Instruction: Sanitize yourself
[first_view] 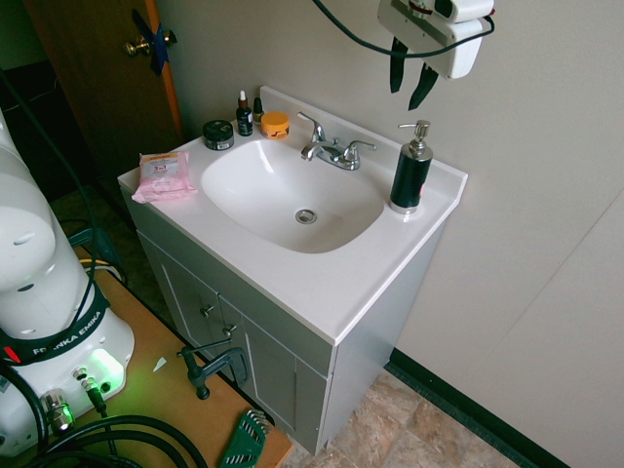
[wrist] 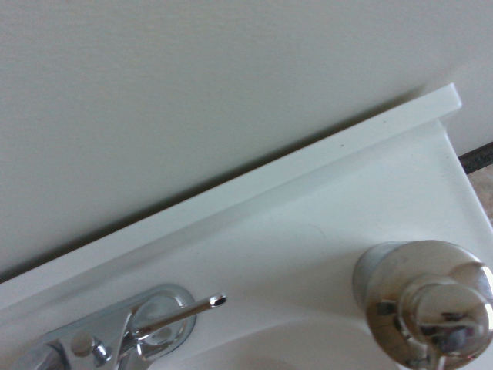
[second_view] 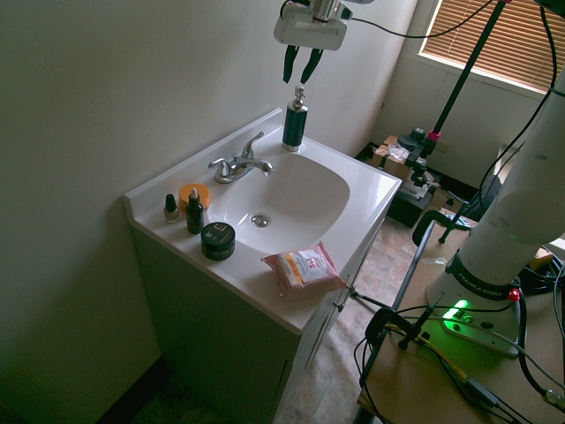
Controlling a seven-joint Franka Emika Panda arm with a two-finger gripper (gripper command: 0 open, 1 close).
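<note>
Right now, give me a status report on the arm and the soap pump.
Gripper above pump bottle, jaws apart, holding nothing. Bottle upright at sink corner, untouched. Nothing between them.

Soft daylight from the blinded window [second_view: 494, 40] fills the room. The sink [first_view: 292, 195] shows mild glare. The wrist view looks slightly soft, perhaps out of focus; the pump top [wrist: 427, 304] gleams.

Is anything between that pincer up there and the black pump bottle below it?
No. Both outside views show only bare air between the pincer and the pump bottle.
</note>
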